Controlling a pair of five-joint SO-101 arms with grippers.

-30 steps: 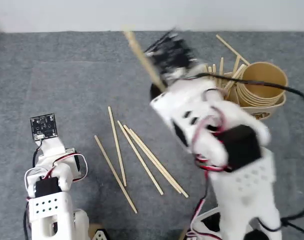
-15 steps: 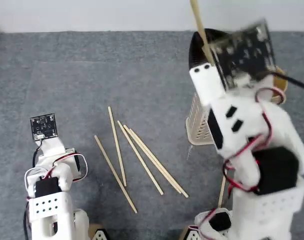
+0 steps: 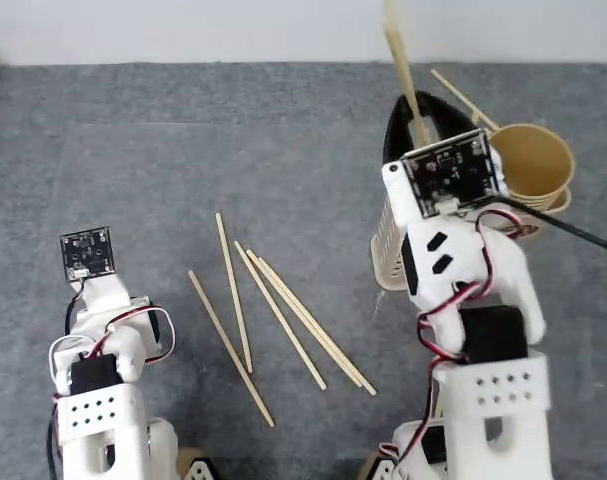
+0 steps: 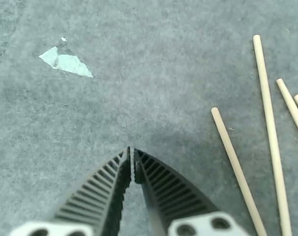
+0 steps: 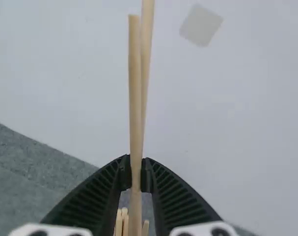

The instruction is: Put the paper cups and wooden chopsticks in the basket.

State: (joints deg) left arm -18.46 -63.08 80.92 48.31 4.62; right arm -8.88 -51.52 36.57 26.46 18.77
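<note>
Overhead, the right hand (image 5: 135, 169) is clamped on a pair of wooden chopsticks (image 5: 135, 98) that stick up past its tips, and it hangs above the white basket (image 3: 388, 250). A nested stack of paper cups (image 3: 531, 165) sits just beside that arm, though the arm hides whether it stands inside the basket. Meanwhile the left hand (image 4: 130, 162) has its jaws pressed together on nothing, low over the grey worktop (image 3: 183, 150), near several loose chopsticks (image 3: 283, 315) and a paper scrap (image 4: 65, 62).
</note>
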